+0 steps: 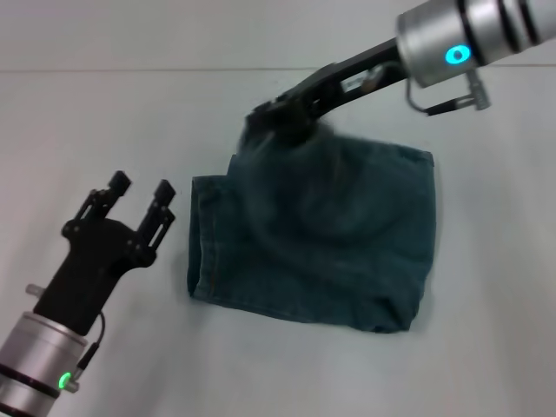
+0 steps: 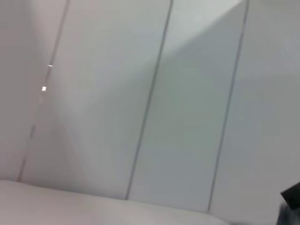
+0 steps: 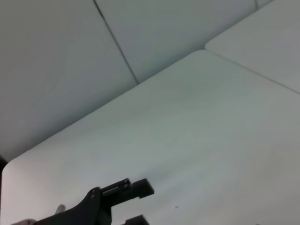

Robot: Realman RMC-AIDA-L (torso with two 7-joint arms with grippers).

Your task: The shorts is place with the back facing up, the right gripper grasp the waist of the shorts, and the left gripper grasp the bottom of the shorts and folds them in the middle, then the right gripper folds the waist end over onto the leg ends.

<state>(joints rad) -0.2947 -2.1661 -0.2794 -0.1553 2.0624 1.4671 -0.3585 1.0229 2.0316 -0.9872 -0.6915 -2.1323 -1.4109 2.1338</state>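
The faded blue-green denim shorts [image 1: 347,261] lie folded on the white table in the head view. Their stitched leg ends [image 1: 204,234] form the left edge. My right gripper [image 1: 280,120] hovers over the far left corner of the shorts. It is shut on a lifted, blurred fold of denim [image 1: 287,169], apparently the waist end. My left gripper [image 1: 139,198] stands open just left of the leg ends and touches nothing. The right wrist view shows that same left gripper [image 3: 139,204] farther off above the table.
The white table [image 1: 104,122] runs all around the shorts, with a seam line across its far side. A dark shape [image 2: 291,202] sits in one corner of the left wrist view, which otherwise shows pale wall panels.
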